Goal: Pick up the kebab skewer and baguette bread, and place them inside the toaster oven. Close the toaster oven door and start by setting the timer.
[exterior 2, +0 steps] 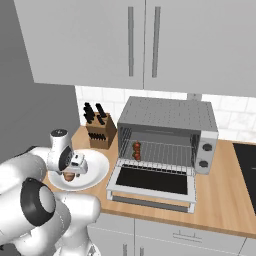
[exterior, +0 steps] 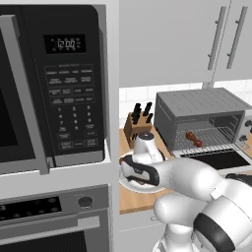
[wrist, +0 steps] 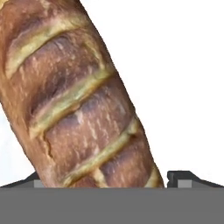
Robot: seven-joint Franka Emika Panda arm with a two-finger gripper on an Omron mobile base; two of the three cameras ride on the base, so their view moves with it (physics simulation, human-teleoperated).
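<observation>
Toaster oven (exterior 2: 167,132) right of pincer, door (exterior 2: 152,181) dropped flat. White plate (exterior 2: 97,170) directly beneath pincer. Baguette bread (wrist: 74,100) on plate, between fingertips (wrist: 181,178), long axis slanting upper left to lower right in hand view. Pincer (exterior 2: 70,175) spread wide, straddling loaf. Kebab skewer (exterior 2: 136,149) on oven rack, lying flat.

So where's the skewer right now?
The skewer lies on the wire rack inside the open toaster oven, at the rack's left end in the right base view.
</observation>
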